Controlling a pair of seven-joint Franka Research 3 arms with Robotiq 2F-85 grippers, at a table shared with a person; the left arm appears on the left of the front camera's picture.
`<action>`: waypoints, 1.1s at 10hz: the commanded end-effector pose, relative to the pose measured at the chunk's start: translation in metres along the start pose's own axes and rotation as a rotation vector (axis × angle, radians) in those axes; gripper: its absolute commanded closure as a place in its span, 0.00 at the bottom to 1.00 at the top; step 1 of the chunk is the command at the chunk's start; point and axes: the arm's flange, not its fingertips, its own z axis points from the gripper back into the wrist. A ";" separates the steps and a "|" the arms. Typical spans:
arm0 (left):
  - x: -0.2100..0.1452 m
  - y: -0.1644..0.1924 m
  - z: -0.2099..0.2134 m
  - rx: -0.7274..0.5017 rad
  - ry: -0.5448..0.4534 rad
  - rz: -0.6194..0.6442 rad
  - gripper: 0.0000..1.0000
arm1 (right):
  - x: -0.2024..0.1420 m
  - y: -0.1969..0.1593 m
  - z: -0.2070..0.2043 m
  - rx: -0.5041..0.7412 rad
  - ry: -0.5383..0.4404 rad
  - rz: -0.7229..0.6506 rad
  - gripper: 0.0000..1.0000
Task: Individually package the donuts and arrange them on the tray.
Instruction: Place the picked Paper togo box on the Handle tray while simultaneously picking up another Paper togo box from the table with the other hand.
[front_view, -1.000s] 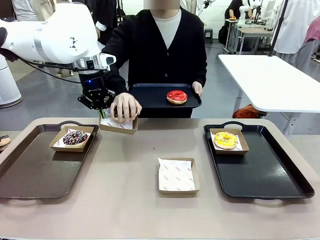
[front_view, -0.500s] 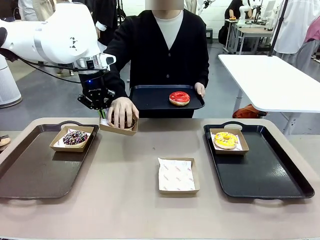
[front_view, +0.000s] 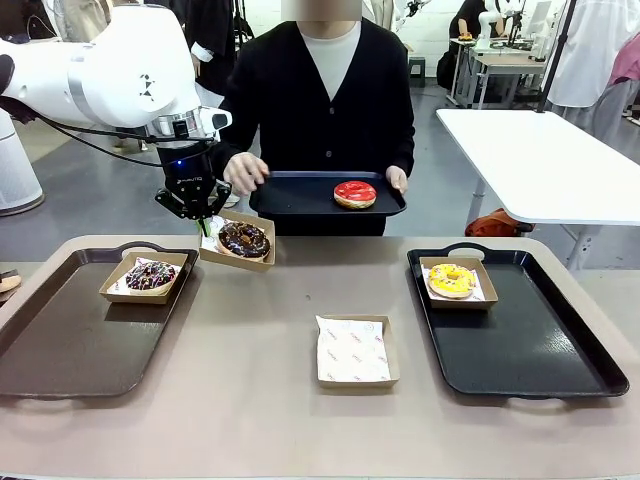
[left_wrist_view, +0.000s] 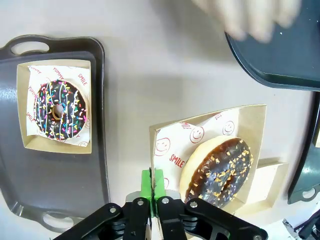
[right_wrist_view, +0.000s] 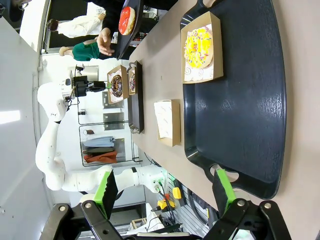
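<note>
My left gripper (front_view: 205, 222) is shut on the left rim of a cardboard box (front_view: 240, 261) lined with printed paper, holding it by the table's far edge. A dark chocolate donut (front_view: 244, 239) lies in that box. In the left wrist view the green pads (left_wrist_view: 146, 181) pinch the box (left_wrist_view: 250, 122) beside the donut (left_wrist_view: 220, 170). A sprinkled chocolate donut (front_view: 151, 274) sits boxed on the left tray (front_view: 70, 340). The yellow donut (front_view: 452, 280) sits boxed on the right tray (front_view: 530, 340). The red donut (front_view: 354, 193) lies on the person's hand-held tray (front_view: 300, 195). My right gripper (right_wrist_view: 165, 186) is open near the right tray (right_wrist_view: 240, 110).
An empty paper-lined box (front_view: 353, 350) lies mid-table. The person stands at the far side, one hand (front_view: 243, 170) on the hand-held tray's left edge close to my left gripper. A white table (front_view: 540, 160) stands behind on the right.
The person's hand lifted off the chocolate donut in the box and went back to the hand-held tray. My left gripper has stayed put, shut on the box.
</note>
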 end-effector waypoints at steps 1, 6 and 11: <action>-0.001 0.001 0.002 -0.003 -0.009 -0.001 1.00 | -0.001 0.002 0.000 -0.006 0.002 -0.010 0.00; -0.001 0.001 0.002 -0.003 -0.009 -0.001 1.00 | -0.001 0.002 0.000 -0.006 0.002 -0.010 0.00; -0.027 0.012 0.025 -0.018 -0.016 -0.097 0.98 | 0.000 0.059 -0.038 -0.194 0.169 0.134 0.00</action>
